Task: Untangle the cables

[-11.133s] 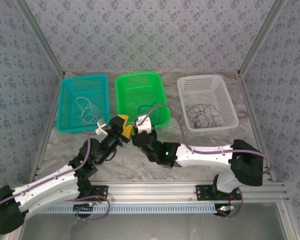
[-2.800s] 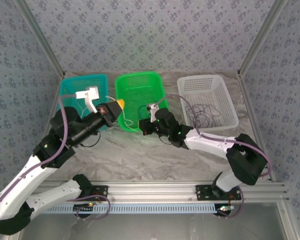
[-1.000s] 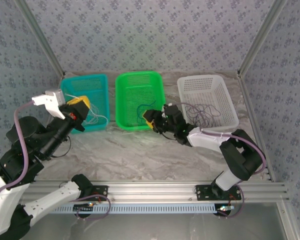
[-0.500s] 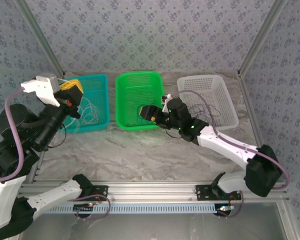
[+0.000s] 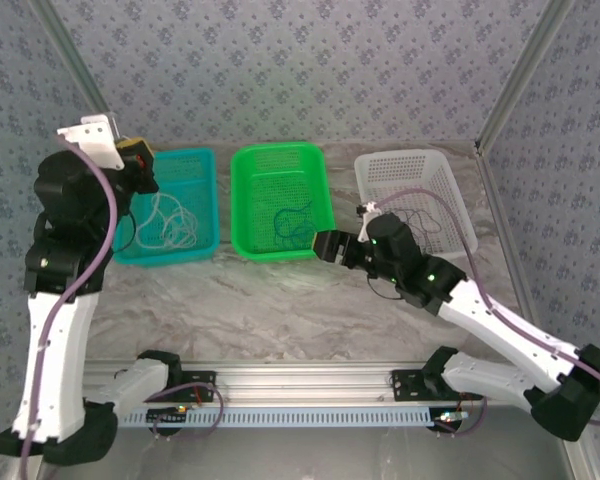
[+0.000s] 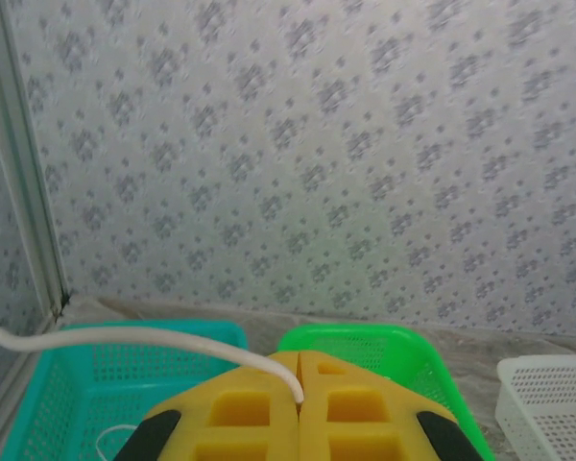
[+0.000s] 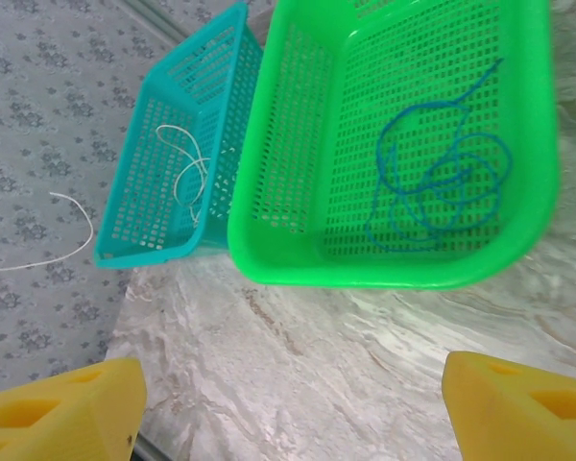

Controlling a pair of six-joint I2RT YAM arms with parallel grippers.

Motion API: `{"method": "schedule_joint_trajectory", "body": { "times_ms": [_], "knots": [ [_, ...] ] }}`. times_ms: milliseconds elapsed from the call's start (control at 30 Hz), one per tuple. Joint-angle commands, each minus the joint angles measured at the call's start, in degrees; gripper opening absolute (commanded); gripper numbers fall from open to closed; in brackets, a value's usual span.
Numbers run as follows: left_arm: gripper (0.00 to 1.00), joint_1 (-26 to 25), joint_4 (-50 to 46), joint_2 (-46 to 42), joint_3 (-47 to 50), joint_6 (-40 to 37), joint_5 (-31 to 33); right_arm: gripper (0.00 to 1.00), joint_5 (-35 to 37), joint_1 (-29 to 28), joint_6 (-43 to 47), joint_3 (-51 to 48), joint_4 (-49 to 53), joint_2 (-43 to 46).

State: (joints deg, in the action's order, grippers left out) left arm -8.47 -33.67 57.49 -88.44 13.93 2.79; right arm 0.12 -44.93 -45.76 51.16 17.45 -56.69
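The left claw [image 6: 299, 408] is clenched, its yellow fingers pressed flat together on one end of the white cable [image 6: 125, 334], which leaves the seam between them and arcs away to the left. From above, this claw hangs high over the far left corner of the teal basket [image 5: 165, 258]. The rest of the white cable lies in loose loops on that basket's floor. The right claw [image 7: 290, 384] is released, its jaws spread wide with nothing between them. It hovers well above the table [image 5: 280, 310], just beside the near right corner of the green basket [image 5: 275, 255]. Inside the green basket the blue cable [image 7: 442, 182] lies coiled by itself, touching no other wire. The dark cable [image 5: 420, 215] sits apart in the white basket [image 5: 450, 200], to the right. By the look of it the separating is nearly finished, since each colour has its own basket and the only strand in hand is the white one. The next move probably calls for the left claw to come down over the teal basket and let go, so that the lifted end drops inside the rim and not over it. The right arm seems to have nothing left to pick up.
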Motion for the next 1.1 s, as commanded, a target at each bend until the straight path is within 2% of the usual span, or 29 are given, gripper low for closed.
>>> {"method": "schedule_joint_trajectory", "body": {
  "times_ms": [0,133,367,667,1000,1033,1067],
  "knots": [
    [0.00,6.9,3.7,1.9,1.8,4.9,-13.0,0.83,4.3,0.0,1.5,-1.7,4.9,4.0],
    [0.00,9.9,6.5,4.2,4.1,5.3,-18.4,0.83,5.7,0.4,1.5,-3.3,7.3,7.7],
    [0.00,11.9,9.6,6.4,7.0,4.6,-20.5,0.83,6.3,0.8,1.1,-4.8,10.2,10.5],
    [0.00,13.1,14.2,9.0,12.9,2.2,-17.3,0.83,8.3,0.8,2.2,-5.7,13.2,13.3],
    [0.00,13.2,16.9,13.6,18.3,1.7,-18.0,0.83,11.4,1.3,3.1,-5.4,18.6,16.0],
    [0.01,13.2,17.0,14.2,18.9,1.8,-18.2,0.84,12.0,1.4,3.8,-5.3,19.2,16.1],
    [0.09,13.2,17.0,14.9,19.6,2.0,-18.1,0.84,13.1,1.5,4.8,-5.2,19.9,16.2]
  ]
}}
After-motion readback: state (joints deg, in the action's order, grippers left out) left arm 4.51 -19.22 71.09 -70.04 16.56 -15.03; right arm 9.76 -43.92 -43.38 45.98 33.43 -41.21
